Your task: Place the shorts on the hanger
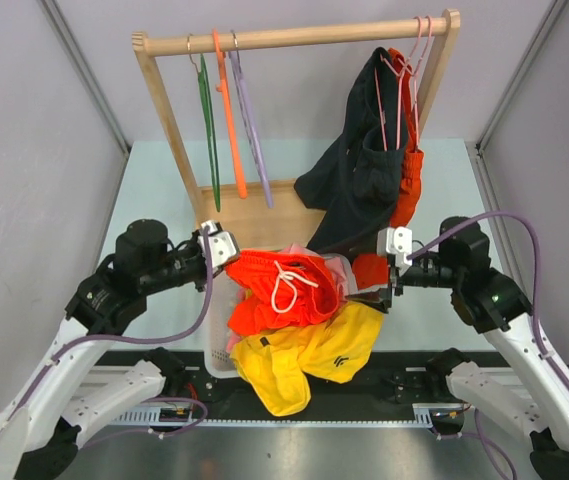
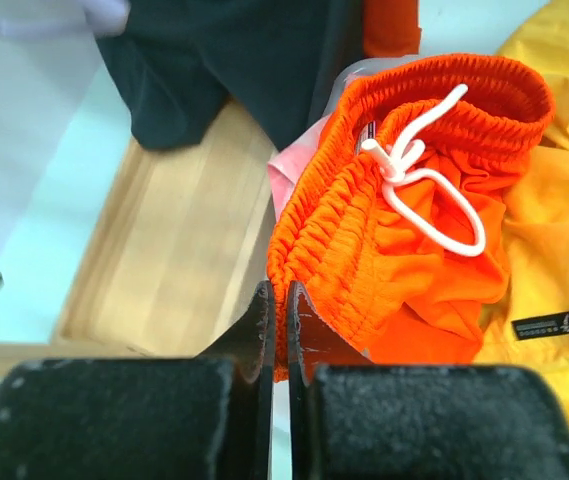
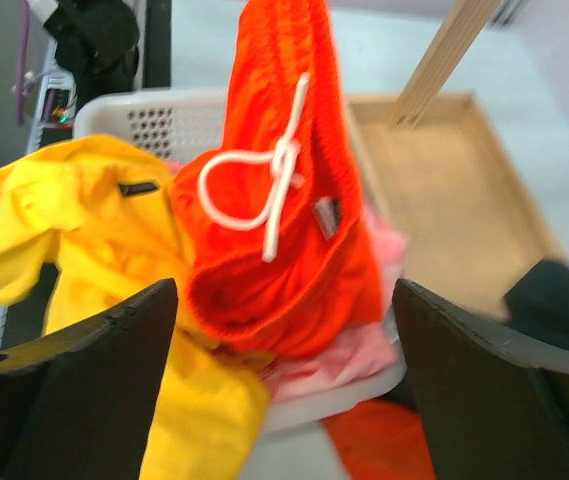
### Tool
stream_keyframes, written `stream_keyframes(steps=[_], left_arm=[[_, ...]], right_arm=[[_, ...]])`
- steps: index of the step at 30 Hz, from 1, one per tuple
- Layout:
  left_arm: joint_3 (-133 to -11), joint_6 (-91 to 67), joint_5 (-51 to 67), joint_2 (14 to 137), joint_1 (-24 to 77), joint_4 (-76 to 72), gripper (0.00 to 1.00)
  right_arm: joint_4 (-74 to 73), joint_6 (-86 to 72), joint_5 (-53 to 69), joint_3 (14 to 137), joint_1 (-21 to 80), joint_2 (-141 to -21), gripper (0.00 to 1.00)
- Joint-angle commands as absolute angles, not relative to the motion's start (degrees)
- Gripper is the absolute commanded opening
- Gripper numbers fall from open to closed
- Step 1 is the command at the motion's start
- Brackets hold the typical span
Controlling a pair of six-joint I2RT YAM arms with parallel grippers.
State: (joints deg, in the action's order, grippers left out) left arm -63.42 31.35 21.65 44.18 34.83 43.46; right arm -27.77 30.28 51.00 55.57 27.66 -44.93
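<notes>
The bright orange shorts (image 1: 286,290) with a white drawstring lie on top of a pile of clothes in a white basket (image 3: 154,115). My left gripper (image 1: 234,260) is at their left edge, shut on the elastic waistband (image 2: 319,250); in the left wrist view the fingertips (image 2: 276,300) pinch the gathered fabric. My right gripper (image 1: 392,282) stands open just right of the pile. In the right wrist view its jaws (image 3: 284,300) are wide apart, with the shorts (image 3: 284,200) ahead and nothing between them. The thin orange hanger (image 1: 230,115) hangs on the wooden rail, between a green one and a lilac one.
Yellow shorts (image 1: 309,355) spill over the basket's near side. Dark and red-orange garments (image 1: 364,170) hang on pink hangers at the rail's right end, just behind my right gripper. The rack's wooden base tray (image 2: 174,250) lies behind the basket. Grey walls close in both sides.
</notes>
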Motion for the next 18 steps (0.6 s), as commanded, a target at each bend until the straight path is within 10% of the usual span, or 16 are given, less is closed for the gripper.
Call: stream_keyframes(steps=[1, 18], left_arm=[[-61.1, 20.0, 17.0, 41.9, 32.4, 38.6, 0.00], [-58.9, 12.6, 14.4, 41.7, 30.0, 36.0, 0.00]], right_arm=[[-33.5, 25.2, 45.4, 51.9, 30.9, -44.4, 0.96], [-21.5, 11.3, 18.4, 46.8, 51.2, -58.3, 0.98]])
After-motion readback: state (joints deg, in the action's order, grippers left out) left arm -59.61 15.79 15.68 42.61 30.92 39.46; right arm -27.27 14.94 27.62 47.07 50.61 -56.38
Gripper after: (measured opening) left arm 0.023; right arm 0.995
